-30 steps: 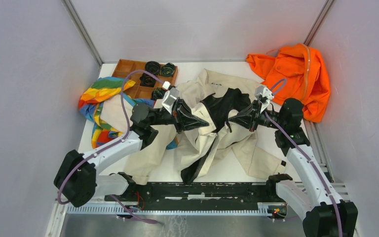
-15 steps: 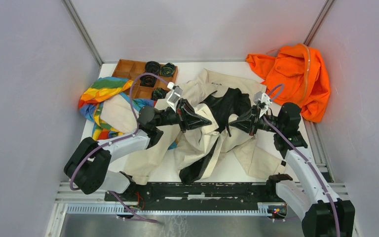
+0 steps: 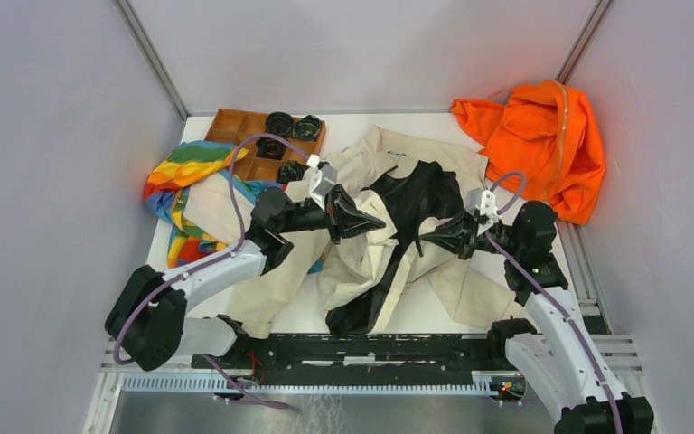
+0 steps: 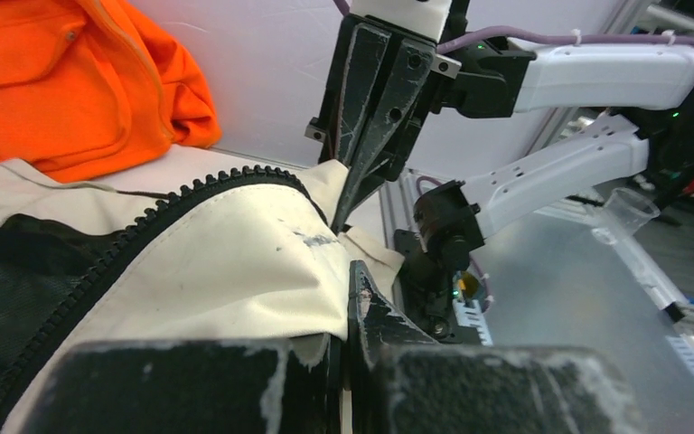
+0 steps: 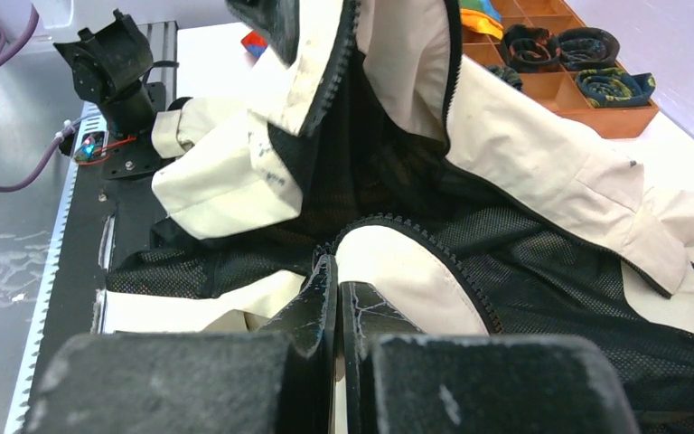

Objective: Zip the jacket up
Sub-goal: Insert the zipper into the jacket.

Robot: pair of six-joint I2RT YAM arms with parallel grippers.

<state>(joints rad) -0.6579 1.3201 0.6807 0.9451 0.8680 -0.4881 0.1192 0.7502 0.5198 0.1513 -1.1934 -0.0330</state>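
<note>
Far left on the table, a rainbow-striped cloth lay bunched, with a wooden tray just behind it holding dark rolled items in some compartments. Left gripper reached in from that side, fingers clenched on a cream front panel of the jacket; left wrist cam showed the fabric squeezed flat between the pads. Jacket sat mid-table, open and rumpled, black lining face up, one sleeve overlapping the rainbow-striped cloth, hem trailing toward the arm bases. Zipper teeth ran along the gripped panel's edge and curved up toward the right gripper, which came in from the opposite side, tip facing the left one, near it but apart. Right gripper was pinched tight on a zipper-edged cream fold of the jacket; right wrist cam showed the jaws closed on it with mesh lining spread just below. Could not tell whether both grips were on the same front edge or on opposite ones. Zipper was undone, front wide open. Far right, at the back corner, an orange garment was heaped against the right wall, near the jacket's shoulder
</note>
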